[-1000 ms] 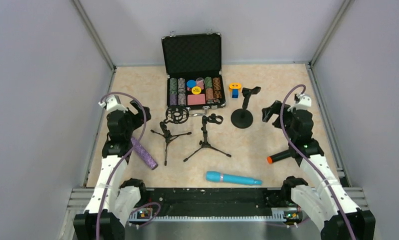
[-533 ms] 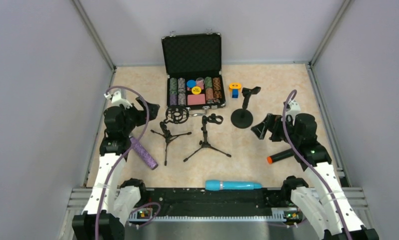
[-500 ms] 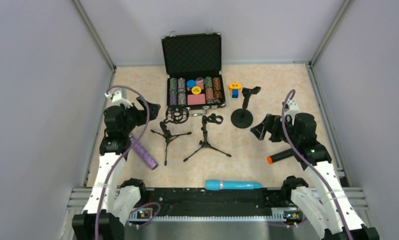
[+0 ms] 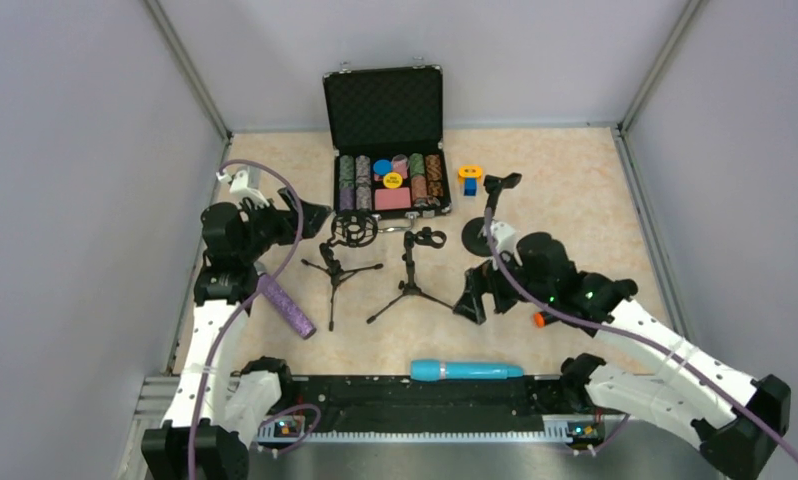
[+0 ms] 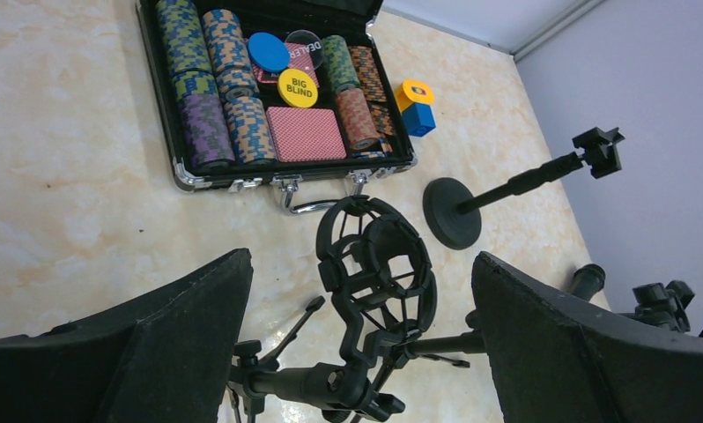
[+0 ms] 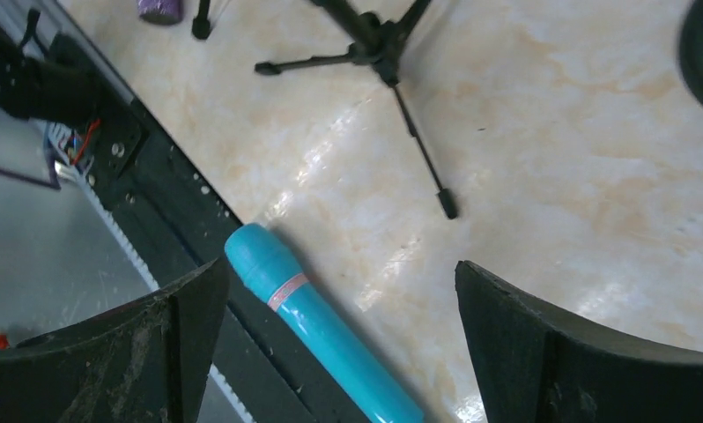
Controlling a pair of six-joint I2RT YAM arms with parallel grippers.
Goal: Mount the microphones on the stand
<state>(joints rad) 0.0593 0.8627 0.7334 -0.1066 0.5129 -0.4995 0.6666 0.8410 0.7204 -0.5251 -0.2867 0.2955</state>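
Observation:
The all-cyan microphone [image 4: 465, 370] [image 6: 317, 330] lies along the table's front edge. My right gripper [image 4: 472, 298] [image 6: 341, 273] hovers open behind it, one finger on each side of it in the wrist view. The glittery purple microphone [image 4: 285, 305] lies at the left, below my left arm. Of the black microphone only the orange end [image 4: 539, 320] shows under my right arm. My left gripper [image 4: 313, 214] [image 5: 361, 264] is open and points at the tripod stand with the ring-shaped shock mount [image 4: 353, 232] [image 5: 379, 264]. A second tripod stand [image 4: 422, 240] and a round-base stand [image 4: 485, 236] [image 5: 451, 211] are upright nearby.
An open black case of poker chips [image 4: 387, 150] [image 5: 277, 97] stands at the back, with an orange and blue block [image 4: 469, 178] [image 5: 416, 104] beside it. Tripod legs [image 6: 392, 62] spread over the floor. A black toothed rail [image 4: 425, 395] borders the front edge.
My right arm has swung left and toward the front, to behind the cyan microphone. My left gripper has moved farther back and right, toward the shock-mount stand. The cyan microphone lies slightly nearer the front edge.

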